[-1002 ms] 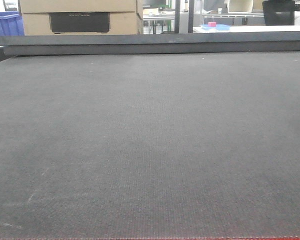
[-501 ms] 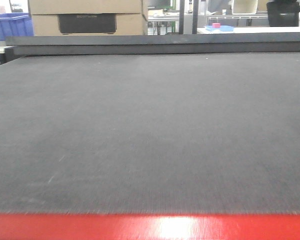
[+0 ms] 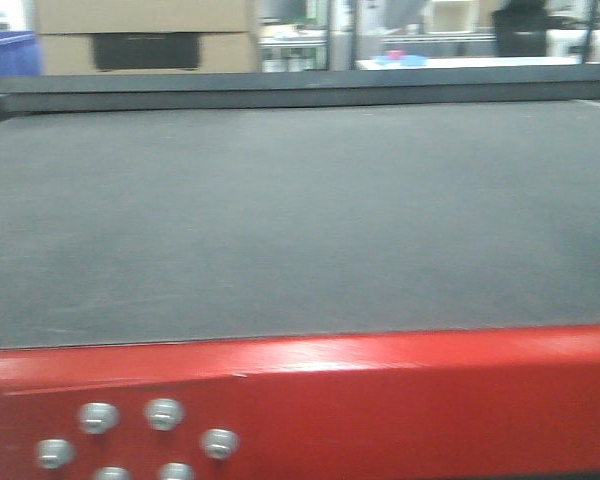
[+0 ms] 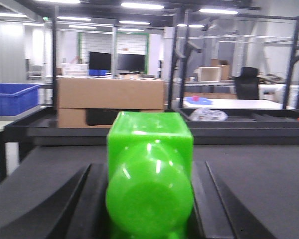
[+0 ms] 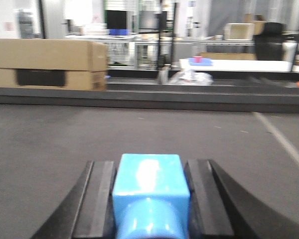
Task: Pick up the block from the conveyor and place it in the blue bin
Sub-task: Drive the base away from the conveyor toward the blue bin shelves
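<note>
Front view: grey conveyor (image 3: pixel 280 220), boxes (image 3: pixel 145 35) behind — left fingers (image 4: pixel 87 199) pinch block (image 4: pixel 149 169), right fingers (image 5: pixel 97 199) blue cube (image 5: pixel 150 181).

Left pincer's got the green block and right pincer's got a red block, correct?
Not quite. The right pincer holds a blue block, not a red one; the right wrist view shows it between the fingers. The left pincer does have the green block.

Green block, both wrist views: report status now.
Left gripper shut on green block. Right gripper shut on blue block. Blue bin beyond conveyor, far side. No obstacle seen on belt.
</note>
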### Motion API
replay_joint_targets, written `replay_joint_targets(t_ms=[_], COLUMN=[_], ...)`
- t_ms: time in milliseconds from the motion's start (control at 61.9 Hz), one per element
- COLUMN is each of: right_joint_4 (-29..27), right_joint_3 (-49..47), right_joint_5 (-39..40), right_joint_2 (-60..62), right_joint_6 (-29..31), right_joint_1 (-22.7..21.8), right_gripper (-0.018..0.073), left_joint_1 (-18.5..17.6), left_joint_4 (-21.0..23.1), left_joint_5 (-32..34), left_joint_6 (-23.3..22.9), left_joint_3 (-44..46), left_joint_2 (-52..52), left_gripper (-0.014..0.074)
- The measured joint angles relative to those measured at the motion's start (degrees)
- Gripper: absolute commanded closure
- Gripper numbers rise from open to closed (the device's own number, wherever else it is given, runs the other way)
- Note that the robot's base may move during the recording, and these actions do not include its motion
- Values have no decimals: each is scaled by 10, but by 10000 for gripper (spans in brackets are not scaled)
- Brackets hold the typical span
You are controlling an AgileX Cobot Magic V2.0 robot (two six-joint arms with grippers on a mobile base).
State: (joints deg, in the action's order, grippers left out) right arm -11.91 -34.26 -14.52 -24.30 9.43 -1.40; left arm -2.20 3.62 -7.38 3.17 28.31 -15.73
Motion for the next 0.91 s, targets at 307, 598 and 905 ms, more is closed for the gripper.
replay_joint_targets(t_ms=[307, 598, 905], right_joint_4=[0, 0, 0], right_joint_3=[0, 0, 0], right_joint_5=[0, 0, 0], right_joint_2=[0, 0, 0], right_joint_6=[0, 0, 0], right_joint_1=[0, 0, 0], right_gripper=[722, 722, 722], left_joint_1=[1, 1, 1], left_joint_4=[0, 0, 0], left_joint_5=[0, -1, -1], left_joint_6=[0, 0, 0], left_joint_3=[0, 0, 0], left_joint_2=[25, 25, 25], left_gripper=[707, 707, 707])
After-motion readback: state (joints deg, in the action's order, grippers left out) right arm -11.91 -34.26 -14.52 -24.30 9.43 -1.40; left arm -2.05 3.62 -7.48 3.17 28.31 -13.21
